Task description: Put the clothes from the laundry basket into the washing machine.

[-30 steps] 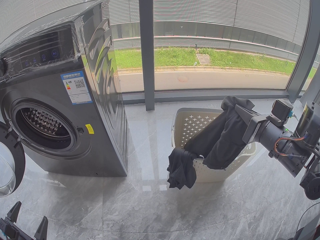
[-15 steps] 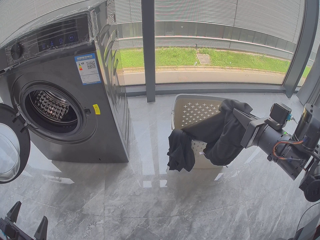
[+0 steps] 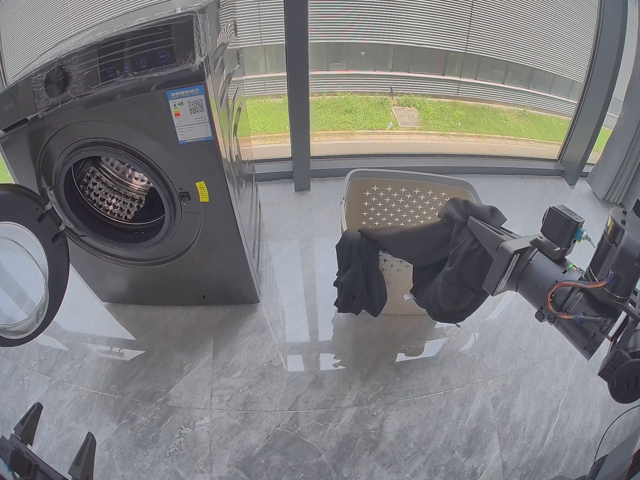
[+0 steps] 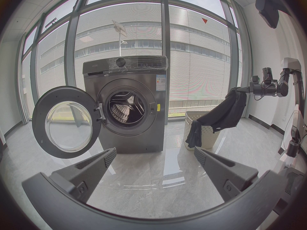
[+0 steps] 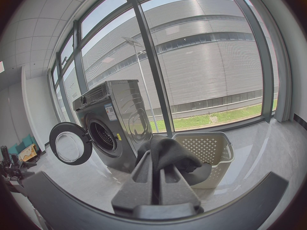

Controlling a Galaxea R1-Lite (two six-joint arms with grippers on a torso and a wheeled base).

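Your right gripper point(image 5: 156, 167) is clamped on the dark garment point(image 3: 443, 268), holding it up over the laundry basket point(image 3: 400, 198), with one end trailing over the basket's rim. Your left gripper point(image 4: 155, 158) sits low, fingers spread apart, facing the washing machine point(image 3: 153, 188), whose door point(image 3: 27, 268) stands wide open

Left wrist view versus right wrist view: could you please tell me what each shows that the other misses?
Left wrist adds the open left pincer and the dark garment draped over the rim of the laundry basket. Right wrist adds the right pincer, shut on the garment, close up. Both share garment, basket and the washing machine, door open.
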